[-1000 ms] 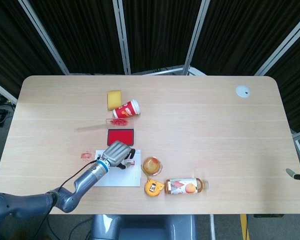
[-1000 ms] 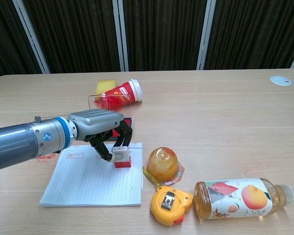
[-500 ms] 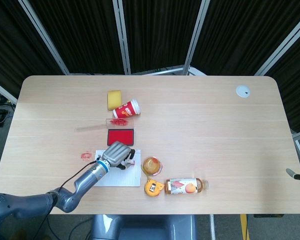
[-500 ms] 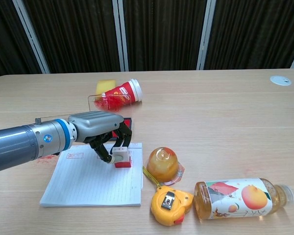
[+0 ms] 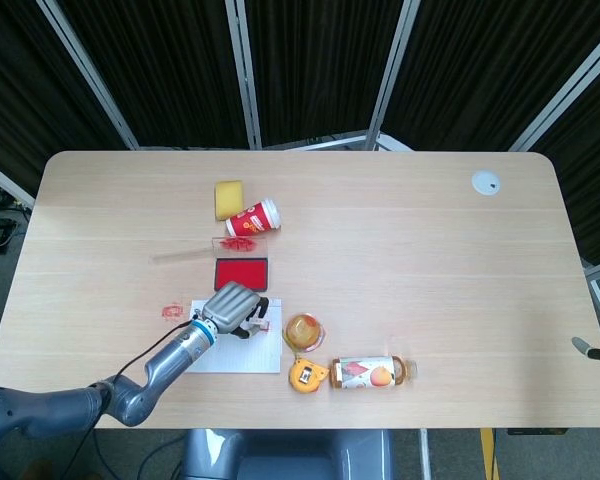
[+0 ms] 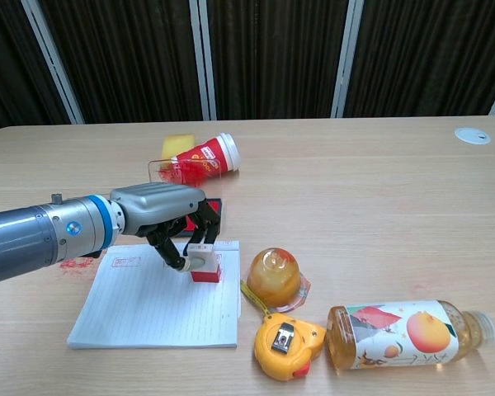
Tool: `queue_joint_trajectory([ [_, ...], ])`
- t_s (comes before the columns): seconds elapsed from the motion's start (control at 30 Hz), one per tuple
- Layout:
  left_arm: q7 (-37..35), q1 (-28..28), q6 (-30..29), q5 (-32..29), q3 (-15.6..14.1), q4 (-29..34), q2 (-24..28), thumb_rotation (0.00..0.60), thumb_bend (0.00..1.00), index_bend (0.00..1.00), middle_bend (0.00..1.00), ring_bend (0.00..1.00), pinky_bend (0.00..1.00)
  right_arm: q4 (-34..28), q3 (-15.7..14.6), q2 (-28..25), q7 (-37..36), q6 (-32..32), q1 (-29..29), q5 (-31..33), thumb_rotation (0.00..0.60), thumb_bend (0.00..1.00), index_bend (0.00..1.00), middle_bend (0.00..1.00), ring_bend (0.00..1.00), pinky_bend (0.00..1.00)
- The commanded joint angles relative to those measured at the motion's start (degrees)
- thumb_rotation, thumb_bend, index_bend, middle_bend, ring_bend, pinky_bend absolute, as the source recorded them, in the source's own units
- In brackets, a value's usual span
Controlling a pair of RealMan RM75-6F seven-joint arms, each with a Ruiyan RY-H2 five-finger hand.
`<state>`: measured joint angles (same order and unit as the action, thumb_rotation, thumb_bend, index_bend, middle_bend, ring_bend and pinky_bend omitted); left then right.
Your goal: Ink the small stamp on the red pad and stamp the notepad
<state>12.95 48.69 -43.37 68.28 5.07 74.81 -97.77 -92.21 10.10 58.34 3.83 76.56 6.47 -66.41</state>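
My left hand [image 6: 161, 216] [image 5: 232, 307] pinches the small white stamp [image 6: 203, 262] between its fingertips. The stamp's red base rests on the upper right corner of the lined notepad [image 6: 157, 305] [image 5: 235, 356]. A faint red print [image 6: 125, 262] shows near the notepad's upper left corner. The red ink pad [image 5: 241, 273] lies just behind the notepad; in the chest view my hand hides most of the pad [image 6: 218, 204]. The right hand shows only in part, at the right edge of the head view.
Behind the pad lie a tipped red paper cup [image 6: 205, 156], a yellow sponge [image 5: 228, 198] and a clear ink-smeared lid [image 5: 188, 252]. An orange jelly cup [image 6: 274, 276], a yellow tape measure [image 6: 285, 344] and a lying juice bottle [image 6: 408, 332] sit right of the notepad. Red ink smears [image 5: 171, 311] mark the table.
The left hand has shifted very slightly left and up; the stamp stays in its fingertips at the same corner of the notepad.
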Motion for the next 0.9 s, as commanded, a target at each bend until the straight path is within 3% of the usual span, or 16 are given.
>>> queue_joint_trajectory([
  [0.03, -0.1, -0.1, -0.7, 0.4, 0.5, 1.7, 1.3, 0.6, 0.38, 0.6, 0.59, 0.84, 0.88, -0.1, 0.0, 0.0, 0.0, 0.1, 0.0, -0.1, 0.6, 0.0, 0.0, 0.0, 0.0, 0.0],
  [0.3, -0.5, -1.1, -4.1, 0.6, 2.8, 10.6, 8.5, 0.6, 0.38, 0.6, 0.59, 0.84, 0.88, -0.7, -0.3, -0.1, 0.1, 0.7, -0.2, -1.1, 0.6, 0.0, 0.0, 0.0, 0.0, 0.0],
  [0.47, -0.7, -1.8, -5.0, -0.5, 3.3, 13.0, 11.6, 0.6, 0.38, 0.6, 0.59, 0.84, 0.88, -1.1, -0.5, -0.2, 0.2, 1.0, -0.3, -1.7, 0.6, 0.0, 0.0, 0.0, 0.0, 0.0],
  [0.67, -1.8, -3.3, -5.5, -1.7, 2.8, 12.8, 14.6, 0.6, 0.38, 0.6, 0.59, 0.84, 0.88, -1.6, -0.8, -0.3, 0.5, 1.6, -0.5, -2.6, 0.6, 0.0, 0.0, 0.0, 0.0, 0.0],
  [0.9, -6.2, -6.3, -4.5, -2.6, 0.4, 8.0, 16.9, 0.6, 0.38, 0.6, 0.59, 0.84, 0.88, -2.2, -1.1, -0.3, 0.8, 1.9, -0.5, -3.5, 0.6, 0.0, 0.0, 0.0, 0.0, 0.0],
])
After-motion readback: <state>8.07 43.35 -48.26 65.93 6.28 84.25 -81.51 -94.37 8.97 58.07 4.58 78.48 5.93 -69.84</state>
